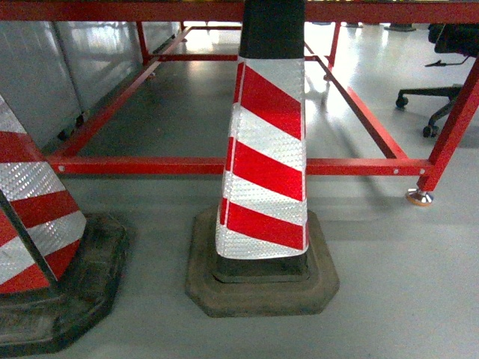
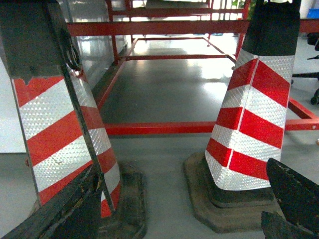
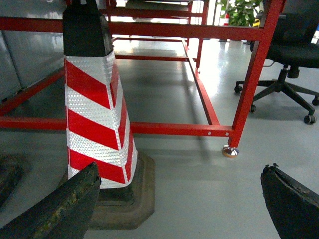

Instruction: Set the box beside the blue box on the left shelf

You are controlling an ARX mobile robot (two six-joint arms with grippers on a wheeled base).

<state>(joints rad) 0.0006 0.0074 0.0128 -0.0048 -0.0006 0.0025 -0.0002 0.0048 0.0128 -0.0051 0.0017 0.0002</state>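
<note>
The box, the blue box and the left shelf are out of view in every frame. My left gripper (image 2: 182, 201) is open low over the grey floor, its dark fingers (image 2: 75, 209) spread wide with nothing between them. My right gripper (image 3: 180, 199) is open too, one finger (image 3: 65, 206) close in front of a cone, and bare floor shows between its jaws. Neither gripper shows in the head view.
A red-and-white striped traffic cone (image 1: 266, 157) on a black rubber base stands directly ahead, and a second cone (image 1: 34, 217) stands at the left. Behind them runs a low red tubular frame (image 1: 150, 166) with a levelling foot (image 1: 419, 197). A black office chair (image 3: 289, 59) is at the right.
</note>
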